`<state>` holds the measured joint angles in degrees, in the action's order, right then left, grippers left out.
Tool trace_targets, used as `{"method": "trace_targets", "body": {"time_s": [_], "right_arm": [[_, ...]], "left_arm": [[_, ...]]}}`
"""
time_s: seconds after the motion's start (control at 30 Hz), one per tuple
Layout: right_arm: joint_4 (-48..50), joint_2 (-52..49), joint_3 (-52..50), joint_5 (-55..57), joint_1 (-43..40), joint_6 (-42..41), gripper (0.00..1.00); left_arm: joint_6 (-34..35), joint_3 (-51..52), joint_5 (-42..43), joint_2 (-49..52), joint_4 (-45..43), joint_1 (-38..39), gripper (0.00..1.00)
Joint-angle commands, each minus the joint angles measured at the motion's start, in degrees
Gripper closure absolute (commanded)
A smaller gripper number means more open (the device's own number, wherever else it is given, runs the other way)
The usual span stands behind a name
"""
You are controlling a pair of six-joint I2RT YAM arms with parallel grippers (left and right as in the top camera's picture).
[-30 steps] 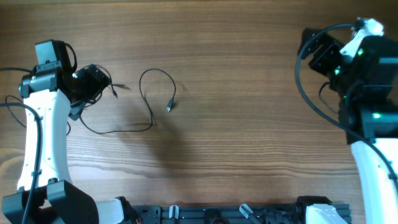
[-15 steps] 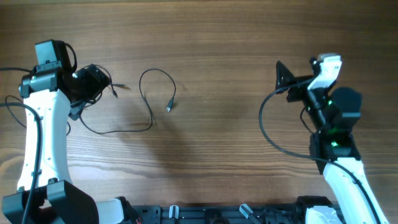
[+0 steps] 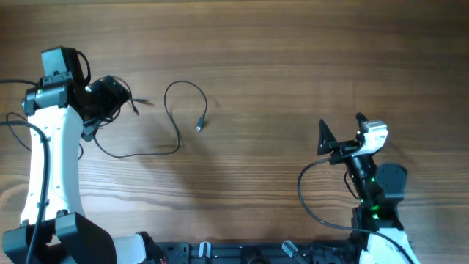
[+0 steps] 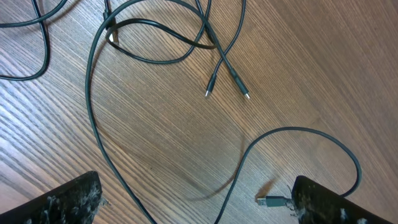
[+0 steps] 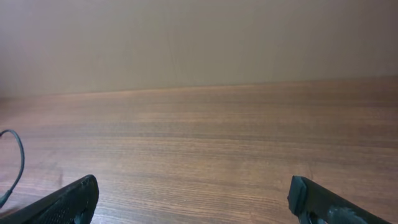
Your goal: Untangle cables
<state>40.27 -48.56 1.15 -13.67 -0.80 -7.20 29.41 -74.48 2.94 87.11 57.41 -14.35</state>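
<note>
Several thin black cables (image 3: 178, 139) lie on the wooden table at the left. One forms a loop ending in a plug (image 3: 198, 127). My left gripper (image 3: 111, 97) hovers at their left end, open. In the left wrist view the cables (image 4: 186, 43) cross in a tangle at the top, with two small plugs (image 4: 211, 91) loose beside it. Strands run down between my open left gripper (image 4: 196, 211) fingers. A USB plug (image 4: 272, 200) lies just beside the right finger (image 4: 329, 202). My right gripper (image 3: 341, 130) is open and empty at the front right, far from the cables. It also shows in the right wrist view (image 5: 199, 208).
The wooden table (image 3: 278, 66) stretches between the arms. The right arm's thick black wire (image 3: 304, 194) loops at the front right. A bit of cable (image 5: 15, 155) shows at the left edge of the right wrist view. A plain wall (image 5: 199, 37) stands beyond the table.
My right arm has swung from the far right corner down toward the front right of the table. The left arm and the cables have not moved.
</note>
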Motion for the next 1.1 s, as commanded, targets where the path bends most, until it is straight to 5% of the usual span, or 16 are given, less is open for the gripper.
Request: {"method": "trace_targets", "body": {"time_s": [0.0,0.43,0.63,1.07], "right_arm": [[-6.3,4.7,-0.9,2.3,0.3,0.1,0.0],[-38.9,28.4,-0.9,5.1,0.3,0.7,0.0],[-39.2,48.3,-0.9,5.1,0.5,4.2,0.0],[-39.7,48.3,-0.9,5.3,0.5,4.0,0.0]], "left_arm": [[-0.7,-0.2,0.3,-0.1,0.0,-0.1,0.0],[-0.7,-0.2,0.3,-0.1,0.0,-0.1,0.0],[-0.7,-0.2,0.3,-0.1,0.0,-0.1,0.0],[-0.7,-0.2,0.3,-0.1,0.0,-0.1,0.0]]}}
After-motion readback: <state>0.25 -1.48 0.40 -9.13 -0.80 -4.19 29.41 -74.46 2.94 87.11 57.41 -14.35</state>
